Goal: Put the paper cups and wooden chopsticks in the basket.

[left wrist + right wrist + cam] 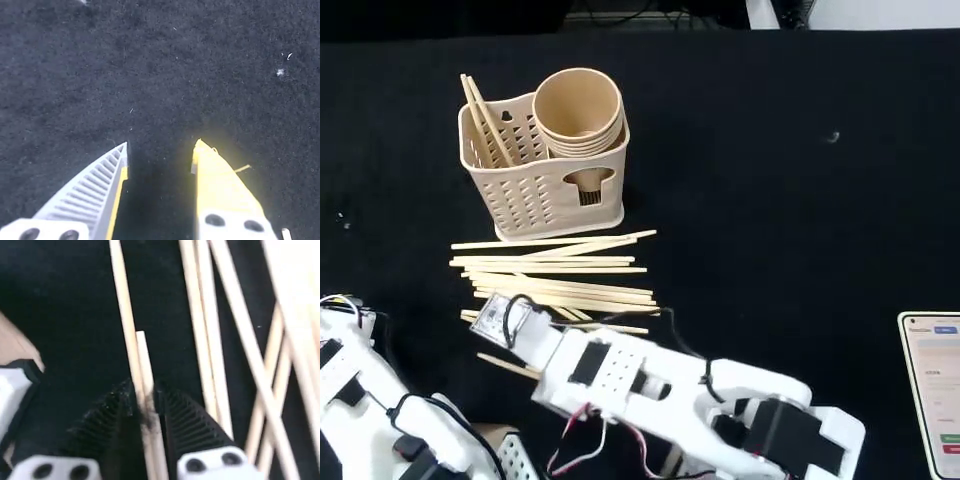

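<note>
Cups (578, 105): tan stack, upright in the basket (535, 195).
Basket chopsticks (480, 120): a few, leaning in the neighbouring compartment.
Loose chopsticks (555, 270): scattered flat before the basket, two nipped in my right pincer (145, 390).

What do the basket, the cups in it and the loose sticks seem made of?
The basket looks like moulded plastic, matte beige, with rows of slots. The cups look like tan paper, rolled rims stacked. The chopsticks look like pale unfinished wood.

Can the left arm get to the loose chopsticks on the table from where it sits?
Probably, at the ends nearest it: those lie uncovered. The left tool hangs open over bare table, while the right tool grips a pair of the loose chopsticks at the pile's near edge, crowding that part.
</note>
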